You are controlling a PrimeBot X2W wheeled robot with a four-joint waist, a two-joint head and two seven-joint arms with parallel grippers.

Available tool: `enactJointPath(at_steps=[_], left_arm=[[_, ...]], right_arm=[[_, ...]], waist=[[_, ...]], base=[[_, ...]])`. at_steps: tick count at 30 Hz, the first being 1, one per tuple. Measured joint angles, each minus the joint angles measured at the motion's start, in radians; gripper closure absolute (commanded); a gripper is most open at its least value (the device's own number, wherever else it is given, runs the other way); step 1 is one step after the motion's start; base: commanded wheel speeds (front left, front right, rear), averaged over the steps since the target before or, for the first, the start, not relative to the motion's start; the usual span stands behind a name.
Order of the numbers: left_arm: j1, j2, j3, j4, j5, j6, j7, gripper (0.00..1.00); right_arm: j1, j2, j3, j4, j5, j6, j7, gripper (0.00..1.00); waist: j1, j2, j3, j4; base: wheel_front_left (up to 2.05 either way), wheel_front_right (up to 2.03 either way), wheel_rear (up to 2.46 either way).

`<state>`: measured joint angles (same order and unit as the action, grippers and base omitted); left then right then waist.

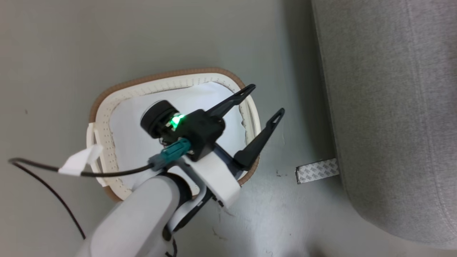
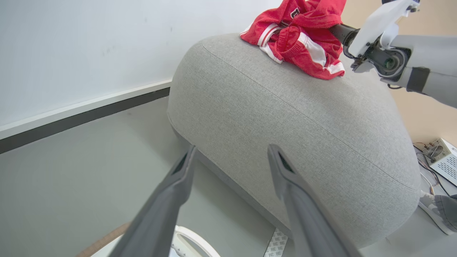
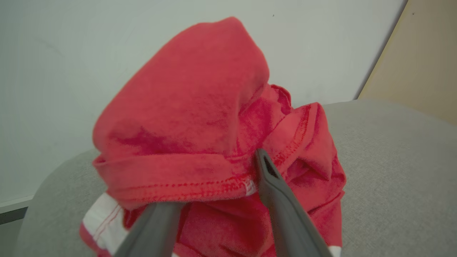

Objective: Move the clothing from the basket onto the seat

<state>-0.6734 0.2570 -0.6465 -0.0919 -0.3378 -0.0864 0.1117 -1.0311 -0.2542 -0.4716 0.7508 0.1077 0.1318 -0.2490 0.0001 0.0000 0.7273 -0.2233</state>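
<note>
The red clothing (image 2: 303, 39) with white stripes lies bunched on top of the grey seat (image 2: 303, 125). My right gripper (image 3: 217, 178) is pushed into the clothing (image 3: 192, 107); its jaws stand open and a red fold drapes over the left fingertip. My left gripper (image 1: 266, 100) hangs open and holds nothing, over the right rim of the off-white basket (image 1: 160, 76). Inside the basket I see just a plain white pad (image 1: 132, 135). The seat (image 1: 392, 107) rises right of the basket.
A patterned tape strip (image 1: 317, 170) lies on the grey floor at the seat's foot. A black cable (image 1: 43, 167) with a white tag (image 1: 80, 159) trails left of my left arm. A white wall with dark baseboard (image 2: 82, 107) stands behind the seat, and an electronics box (image 2: 442, 160) beside it.
</note>
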Motion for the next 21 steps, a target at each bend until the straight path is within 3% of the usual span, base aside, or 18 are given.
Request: enactJointPath(at_steps=[4,13,21], left_arm=[[0.046,0.012,0.035,0.012,-0.024,0.027,-0.044,0.0],[0.204,0.054,0.104,0.081,-0.06,0.08,-0.196,0.0],[0.377,0.056,0.171,0.197,-0.086,0.168,-0.33,0.0]], right_arm=[[0.058,0.049,0.025,-0.024,0.031,0.0,-0.012,0.0],[0.364,0.1,0.126,-0.299,0.079,0.0,-0.014,0.0],[0.619,0.145,0.232,-0.471,0.071,0.0,-0.015,0.0]], waist=[[0.0,0.0,-0.041,-0.012],[-0.0002,0.0,-0.206,-0.027],[-0.0004,0.0,-0.397,-0.01]], base=[[0.0,0.0,0.0],[0.0,0.0,0.0],[0.0,0.0,0.0]])
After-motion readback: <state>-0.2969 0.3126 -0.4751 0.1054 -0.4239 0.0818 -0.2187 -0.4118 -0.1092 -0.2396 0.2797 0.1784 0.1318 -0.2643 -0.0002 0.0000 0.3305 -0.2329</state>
